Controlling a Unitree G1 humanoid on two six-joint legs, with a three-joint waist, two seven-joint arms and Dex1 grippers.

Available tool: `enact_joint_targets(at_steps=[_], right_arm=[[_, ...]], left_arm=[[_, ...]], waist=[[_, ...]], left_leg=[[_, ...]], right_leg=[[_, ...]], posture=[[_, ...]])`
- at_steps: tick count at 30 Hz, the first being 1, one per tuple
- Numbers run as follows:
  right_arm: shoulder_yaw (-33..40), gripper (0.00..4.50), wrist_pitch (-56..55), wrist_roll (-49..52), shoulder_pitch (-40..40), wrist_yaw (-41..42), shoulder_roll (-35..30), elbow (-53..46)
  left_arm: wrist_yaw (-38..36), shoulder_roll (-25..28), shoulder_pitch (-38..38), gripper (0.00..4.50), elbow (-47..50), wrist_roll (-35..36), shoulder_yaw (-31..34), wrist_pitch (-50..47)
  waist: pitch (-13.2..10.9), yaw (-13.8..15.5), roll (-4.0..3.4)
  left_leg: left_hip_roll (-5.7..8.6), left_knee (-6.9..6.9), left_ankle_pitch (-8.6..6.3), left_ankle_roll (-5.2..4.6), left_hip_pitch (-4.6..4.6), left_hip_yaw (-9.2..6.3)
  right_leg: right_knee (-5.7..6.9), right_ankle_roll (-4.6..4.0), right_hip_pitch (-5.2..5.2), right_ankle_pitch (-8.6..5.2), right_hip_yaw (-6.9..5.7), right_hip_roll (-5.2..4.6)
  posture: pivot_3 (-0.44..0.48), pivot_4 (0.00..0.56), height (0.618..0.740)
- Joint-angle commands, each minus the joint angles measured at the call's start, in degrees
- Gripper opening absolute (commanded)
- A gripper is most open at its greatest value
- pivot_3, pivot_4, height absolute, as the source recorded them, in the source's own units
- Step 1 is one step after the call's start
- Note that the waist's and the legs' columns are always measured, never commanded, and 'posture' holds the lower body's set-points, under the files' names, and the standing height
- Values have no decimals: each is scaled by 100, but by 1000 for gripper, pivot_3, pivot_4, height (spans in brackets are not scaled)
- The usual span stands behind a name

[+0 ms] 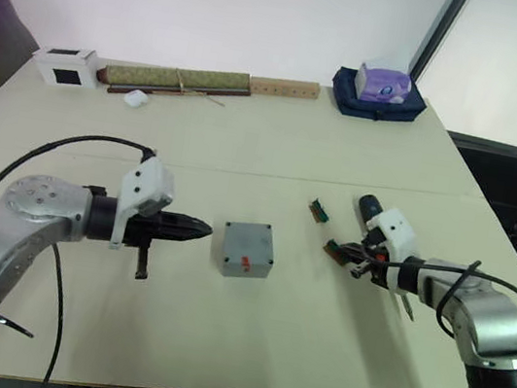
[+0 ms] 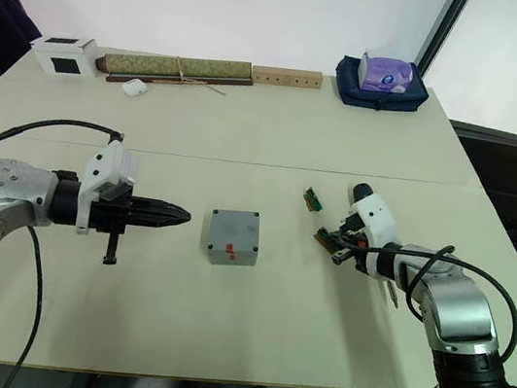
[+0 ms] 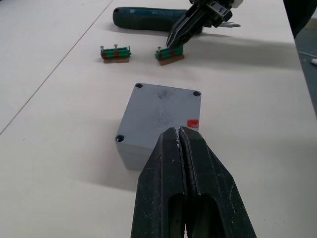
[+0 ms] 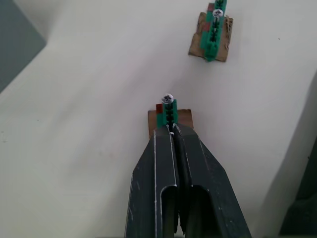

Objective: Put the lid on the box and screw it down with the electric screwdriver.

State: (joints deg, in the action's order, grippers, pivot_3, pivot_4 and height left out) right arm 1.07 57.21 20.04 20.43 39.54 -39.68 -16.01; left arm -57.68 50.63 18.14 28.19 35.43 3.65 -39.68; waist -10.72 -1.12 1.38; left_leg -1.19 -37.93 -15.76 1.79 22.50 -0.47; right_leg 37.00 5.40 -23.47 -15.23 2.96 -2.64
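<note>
The grey box (image 1: 247, 269) stands mid-table with the lid (image 3: 161, 106) lying flat on it, a red mark near one corner. Screw heads show in all four lid corners. My left gripper (image 1: 203, 233) is shut and empty, pointing at the box from its left with a small gap. My right gripper (image 4: 172, 128) is shut, its tips at the near end of a green circuit-board piece (image 4: 168, 113) that holds a screw. The electric screwdriver (image 3: 148, 19) lies on the table just behind the right gripper.
A second green piece (image 1: 319, 210) lies further back. Along the far edge stand a white box with a black square (image 1: 65, 66), a rolled mat (image 1: 178, 79), a wooden block (image 1: 283, 88) and a navy bag (image 1: 378, 103).
</note>
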Motion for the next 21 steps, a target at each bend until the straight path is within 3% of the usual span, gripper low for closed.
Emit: enact_joint_targets(at_steps=[1,7,11,21], right_arm=[[344,13,309,284,236,-139,7,-520],[591,13,876,702,378,-165,-180,-1158],[563,13,1227,1352,954,4,-90,-1755],[-855,13,825,1308,1645,61,289,-1406]], left_arm=[[-38,87,105,0,42,-13,34,62],[-126,125,227,0,-95,-63,-54,90],[-155,110,351,0,-211,-41,-35,109],[-217,122,345,0,-219,-99,-27,187]], waist=[[-1,1,-1],[-2,17,-2],[-12,-4,-12],[-16,7,-11]], left_leg=[[0,0,0,0,0,0],[0,0,0,0,1,-1],[0,0,0,0,2,0],[-6,6,0,-1,14,1]], right_leg=[[0,0,0,0,0,0],[-1,0,-1,0,-1,-1],[-2,-2,-2,-1,0,-1],[-2,1,-15,1,-3,0]], posture=[[0,150,740],[0,150,740],[0,150,740],[0,150,740]])
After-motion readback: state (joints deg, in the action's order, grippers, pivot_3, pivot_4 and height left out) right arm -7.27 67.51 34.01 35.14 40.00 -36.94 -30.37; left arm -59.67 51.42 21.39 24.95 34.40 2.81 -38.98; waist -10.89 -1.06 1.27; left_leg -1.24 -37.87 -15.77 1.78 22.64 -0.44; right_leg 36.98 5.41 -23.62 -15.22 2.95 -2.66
